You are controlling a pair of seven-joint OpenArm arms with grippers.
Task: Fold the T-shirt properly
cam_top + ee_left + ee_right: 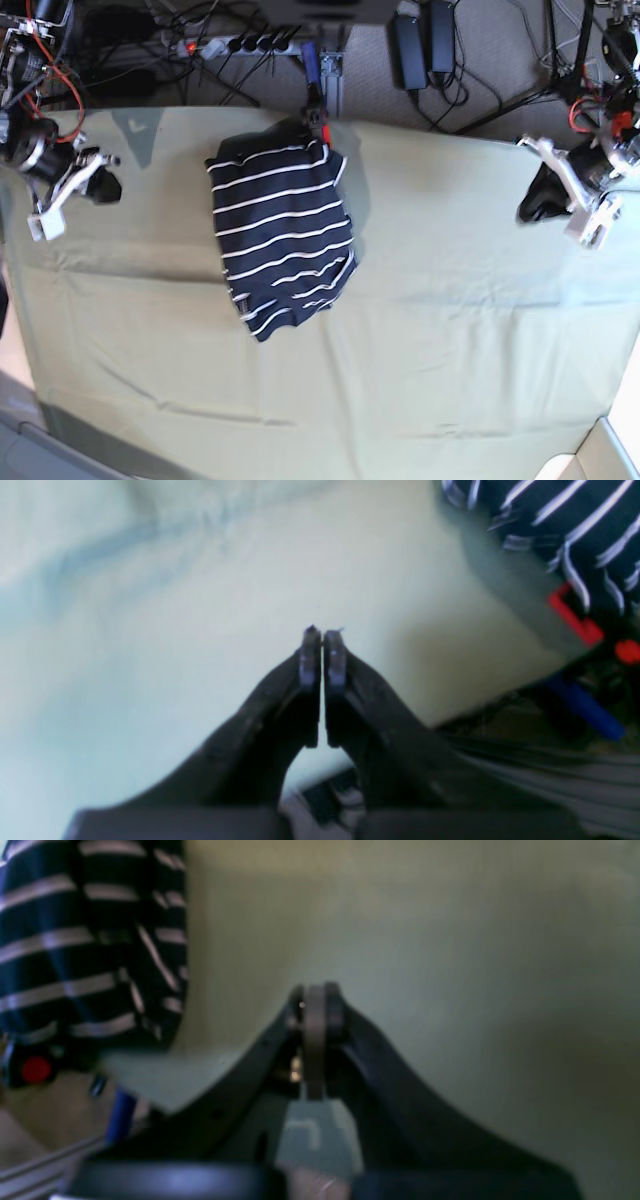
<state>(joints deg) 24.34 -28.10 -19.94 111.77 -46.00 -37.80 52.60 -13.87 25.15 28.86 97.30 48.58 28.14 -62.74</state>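
Observation:
The T-shirt (280,235), dark navy with thin white stripes, lies folded into a compact rectangle on the pale green tablecloth (450,330), left of centre near the far edge. It shows at the top right of the left wrist view (565,525) and at the left of the right wrist view (75,940). My left gripper (535,205) hovers far to the shirt's right; its fingers are shut and empty (322,635). My right gripper (103,188) is at the cloth's left end, also shut and empty (315,995).
A red and blue clamp (318,105) sits at the table's far edge, just behind the shirt. A power strip (240,44), adapters and cables lie on the floor beyond. The cloth has wrinkles towards the near edge. A box corner (600,455) shows at bottom right.

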